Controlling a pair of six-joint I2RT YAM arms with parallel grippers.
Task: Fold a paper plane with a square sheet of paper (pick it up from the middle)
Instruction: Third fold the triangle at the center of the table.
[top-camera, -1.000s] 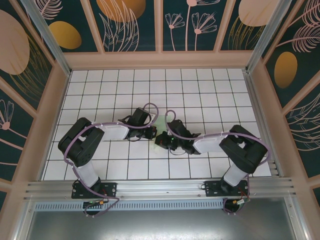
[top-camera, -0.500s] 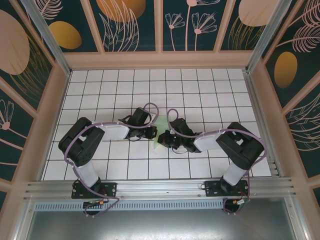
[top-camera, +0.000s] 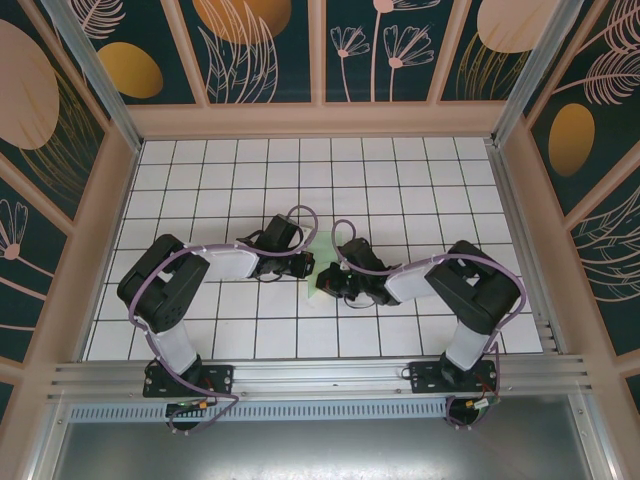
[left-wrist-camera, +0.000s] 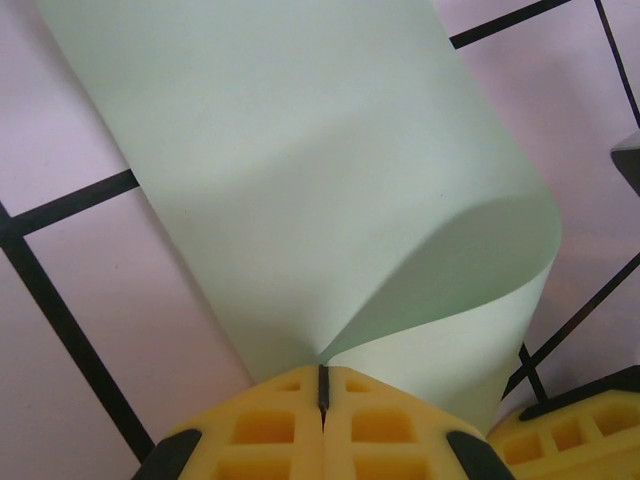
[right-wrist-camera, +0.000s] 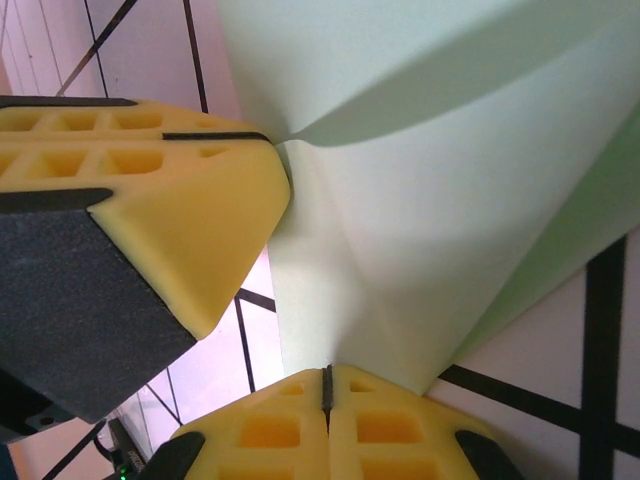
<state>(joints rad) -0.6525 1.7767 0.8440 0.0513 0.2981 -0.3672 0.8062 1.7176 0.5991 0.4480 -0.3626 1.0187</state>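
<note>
Left wrist view: my left gripper (left-wrist-camera: 322, 388), black with yellow moulded pads, has those pads pressed flat together, pinching the thin, pale mint-green square sheet of paper (left-wrist-camera: 300, 190). From the pinch the sheet curls up and over in a soft roll, with no sharp crease that I can see.
Right wrist view: my right gripper (right-wrist-camera: 326, 388), with the same yellow pads, is also clamped onto the sheet. The left gripper sits just beside it on the same paper.
Top external view: the two grippers meet nose to nose, and pale green shows between and around them.
Paper's place: about the middle of the white grid-tiled table (top-camera: 200, 180), somewhat nearer the near edge than the far edge and well clear of the left and right edges.
Changed: over the last second the right arm's elbow has swung in toward the left. More green now shows, as a strip on the far side of the grippers and a sliver on the near side. The left arm has barely shifted.
Meaning: I judge the sheet is gathered at its middle and bowed, so this is an early fold rather than a finished dart.
Risk: with both pinches so close together, an uneven pull could skew or tear the paper.
</note>
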